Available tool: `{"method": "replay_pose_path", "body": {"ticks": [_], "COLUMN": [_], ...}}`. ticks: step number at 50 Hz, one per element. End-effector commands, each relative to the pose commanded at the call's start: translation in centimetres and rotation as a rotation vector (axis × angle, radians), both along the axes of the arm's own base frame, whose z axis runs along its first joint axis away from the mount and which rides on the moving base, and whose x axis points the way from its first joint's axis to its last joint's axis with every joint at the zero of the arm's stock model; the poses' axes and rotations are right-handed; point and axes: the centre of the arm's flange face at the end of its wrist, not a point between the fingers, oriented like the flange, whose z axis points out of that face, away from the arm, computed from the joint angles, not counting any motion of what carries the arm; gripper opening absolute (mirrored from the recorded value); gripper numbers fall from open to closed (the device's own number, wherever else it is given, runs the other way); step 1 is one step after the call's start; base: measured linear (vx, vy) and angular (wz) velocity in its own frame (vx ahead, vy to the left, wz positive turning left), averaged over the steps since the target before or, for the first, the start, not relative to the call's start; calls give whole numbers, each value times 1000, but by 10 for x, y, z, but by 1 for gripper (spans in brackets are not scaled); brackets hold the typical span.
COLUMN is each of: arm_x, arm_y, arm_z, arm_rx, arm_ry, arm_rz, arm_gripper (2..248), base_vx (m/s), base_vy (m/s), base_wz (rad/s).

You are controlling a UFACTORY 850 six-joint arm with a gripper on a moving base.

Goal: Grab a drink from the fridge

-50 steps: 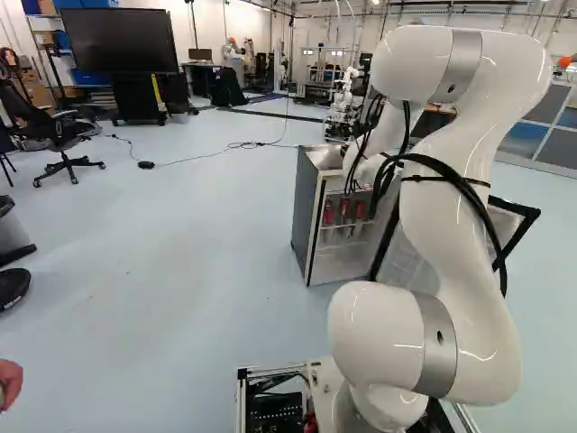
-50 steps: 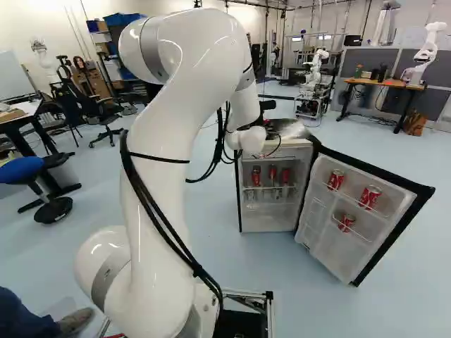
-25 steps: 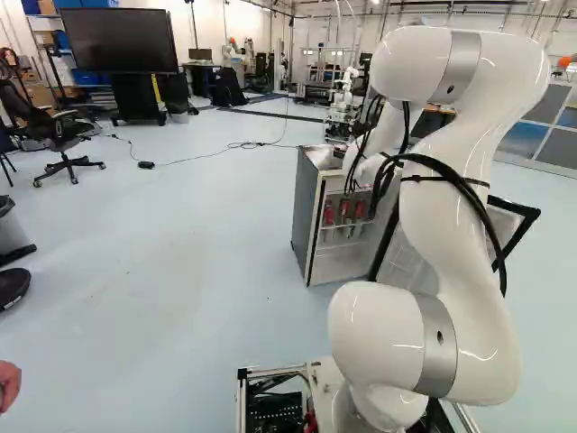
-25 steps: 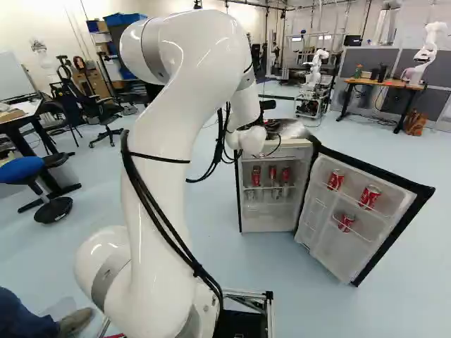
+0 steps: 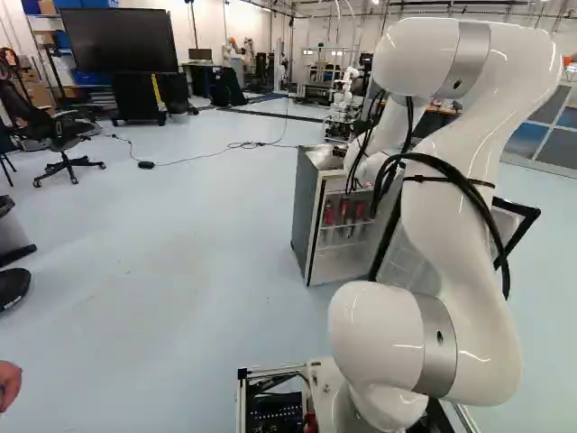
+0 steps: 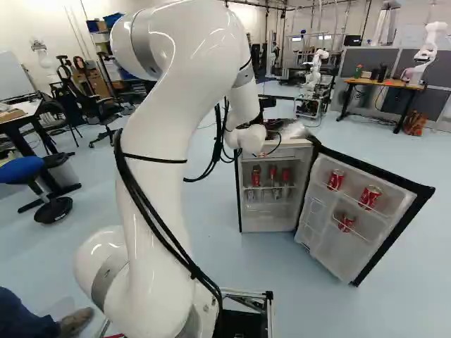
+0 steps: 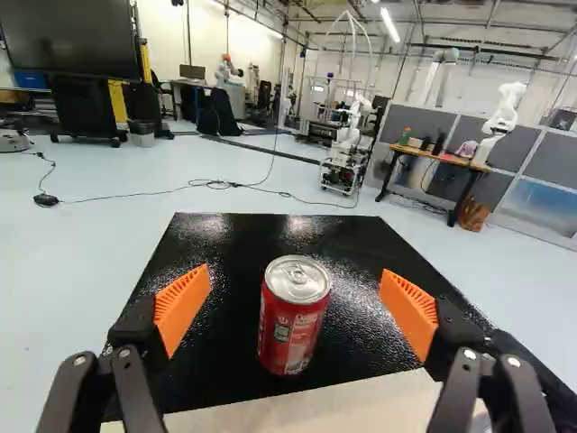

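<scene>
In the wrist view my gripper (image 7: 296, 302) stands open, with orange pads wide apart. A red can (image 7: 293, 317) with a silver lid stands upright on the fridge's black top (image 7: 361, 343), between and a little beyond the fingers, touching neither pad. Both base views show the fridge (image 6: 271, 220) with its door (image 6: 342, 243) wide open to the right. Red cans (image 6: 273, 173) stand on its inner shelf, and several more (image 6: 335, 180) sit in the door racks. The arm's wrist hides the fingers in the base views.
Beyond the fridge, a cable (image 7: 135, 194) lies across the floor. Another robot (image 7: 347, 135) stands farther back, and a desk (image 7: 433, 155) carries one more robot arm. A screen (image 5: 117, 41) and an office chair (image 5: 61, 135) are at the left of the left base view.
The upper part of my arm has drawn back slightly toward the base, with its wrist nearly in place over the fridge. The base, fridge and door have not moved.
</scene>
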Motion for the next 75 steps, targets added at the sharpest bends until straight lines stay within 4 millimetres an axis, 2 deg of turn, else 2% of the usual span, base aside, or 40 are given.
{"method": "replay_pose_path", "body": {"ticks": [10, 22, 45, 75], "arm_x": [-19, -35, -54, -72], "arm_y": [-4, -18, -52, -99], "arm_z": [14, 29, 55, 54], "arm_rx": [-3, -11, -30, -28], "arm_ry": [-7, -24, -63, -35], "arm_rz": [-18, -52, -117, -207], "arm_gripper": [247, 247, 247, 247], "base_vx": [0, 0, 0, 0], "base_vy": [0, 0, 0, 0], "base_wz": [0, 0, 0, 0]}}
